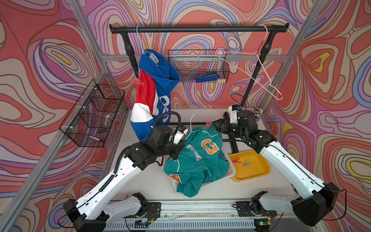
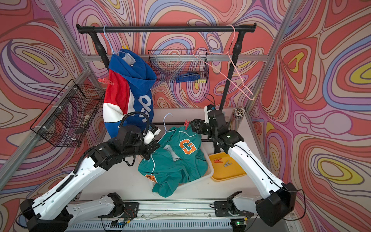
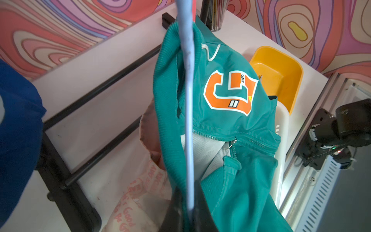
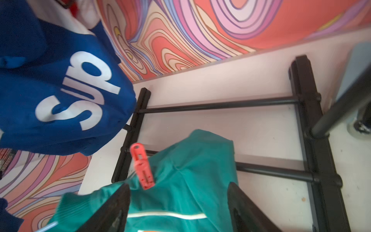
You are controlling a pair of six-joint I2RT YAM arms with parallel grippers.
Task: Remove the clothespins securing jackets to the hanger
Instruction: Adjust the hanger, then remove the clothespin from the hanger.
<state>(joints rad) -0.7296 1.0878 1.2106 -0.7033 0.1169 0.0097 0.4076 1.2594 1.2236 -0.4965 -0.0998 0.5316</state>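
With my left hand [image 3: 190, 202] pinching the hanger [image 3: 188, 100] steady, my wide right hand [image 4: 178, 187] should squeeze the red clothespin [image 1: 208, 123] at the teal jacket's [image 1: 200, 160] one o'clock.

We see the right gripper [image 4: 178, 211] with its two dark fingers [image 4: 112, 209] spread wide, and the teal jacket [image 4: 192, 172] lying across the gap between them. A red-orange clothespin [image 4: 142, 166] stands clipped to the jacket's raised edge just beyond the fingers, and a sliver of the pale blue hanger [image 4: 47, 226] shows beside the ribbed hem. Farther off, the blue jacket [image 4: 60, 90] with white letters hangs above the black rack base [image 4: 220, 104], which stands on the white table [image 4: 251, 130].
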